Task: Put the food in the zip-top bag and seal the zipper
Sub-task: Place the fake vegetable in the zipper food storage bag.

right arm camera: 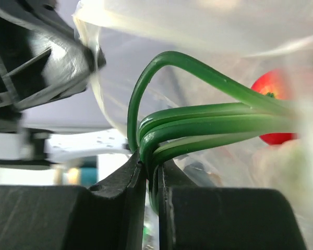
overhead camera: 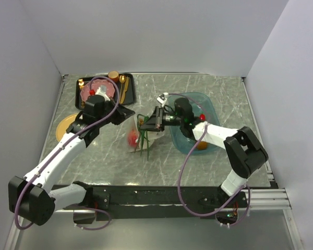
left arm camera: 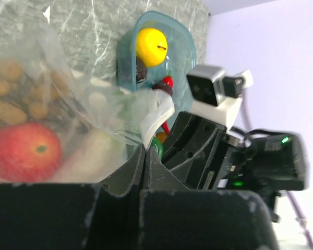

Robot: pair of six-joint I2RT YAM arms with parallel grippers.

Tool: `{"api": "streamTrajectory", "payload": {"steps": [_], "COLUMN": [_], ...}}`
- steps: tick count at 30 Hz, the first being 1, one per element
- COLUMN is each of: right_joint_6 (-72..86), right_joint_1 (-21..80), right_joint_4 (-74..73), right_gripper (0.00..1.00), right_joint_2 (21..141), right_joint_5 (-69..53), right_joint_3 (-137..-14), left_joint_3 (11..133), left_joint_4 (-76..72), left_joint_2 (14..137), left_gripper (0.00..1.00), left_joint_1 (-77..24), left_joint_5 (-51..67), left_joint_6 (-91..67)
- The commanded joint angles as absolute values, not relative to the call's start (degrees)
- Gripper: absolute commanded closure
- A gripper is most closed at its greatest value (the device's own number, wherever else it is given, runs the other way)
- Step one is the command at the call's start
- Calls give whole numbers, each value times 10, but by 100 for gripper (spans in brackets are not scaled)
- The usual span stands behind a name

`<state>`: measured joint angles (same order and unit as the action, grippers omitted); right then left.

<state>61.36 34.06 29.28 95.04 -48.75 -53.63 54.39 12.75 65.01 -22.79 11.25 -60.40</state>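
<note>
My right claw [right arm camera: 148, 169] is clamped narrow on the leaves [right arm camera: 208, 120], whose long axis runs crosswise to it, and the bag [left arm camera: 78, 104] hangs just to its left with 1 edge pinched in my closed left claw [left arm camera: 145, 152].

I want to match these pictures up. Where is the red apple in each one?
Top external: the red apple is a blurry red spot in the clear bag, near the middle.
Left wrist: bottom left, big, behind the bag's plastic.
Right wrist: right side, behind the green leaves.
Shared landmark: the clear bag, seen in all three.
</note>
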Motion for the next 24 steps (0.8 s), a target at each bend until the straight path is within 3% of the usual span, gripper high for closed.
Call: {"api": "streamTrajectory", "payload": {"steps": [1,4,14,24], "right_joint_6": [412,416,641,745], "right_joint_1": [348,332,296,285], "right_joint_4": [32,-10,233,287], "right_gripper": [100,100,100,100], "right_joint_2": [969,980,1015,1038], "right_joint_5": [-484,-478,-487,-378], "right_joint_3": [-621,-655,-613,-606], "left_joint_3": [568,572,560,540], "left_joint_4": [115,135,167,189], "left_joint_2": [665,670,652,660], "left_gripper": [99,99,99,99], "left_joint_1": [-226,-225,-226,-302], "left_joint_5": [150,165,215,215], "left_joint_6": [-584,-567,-510,-511]}}
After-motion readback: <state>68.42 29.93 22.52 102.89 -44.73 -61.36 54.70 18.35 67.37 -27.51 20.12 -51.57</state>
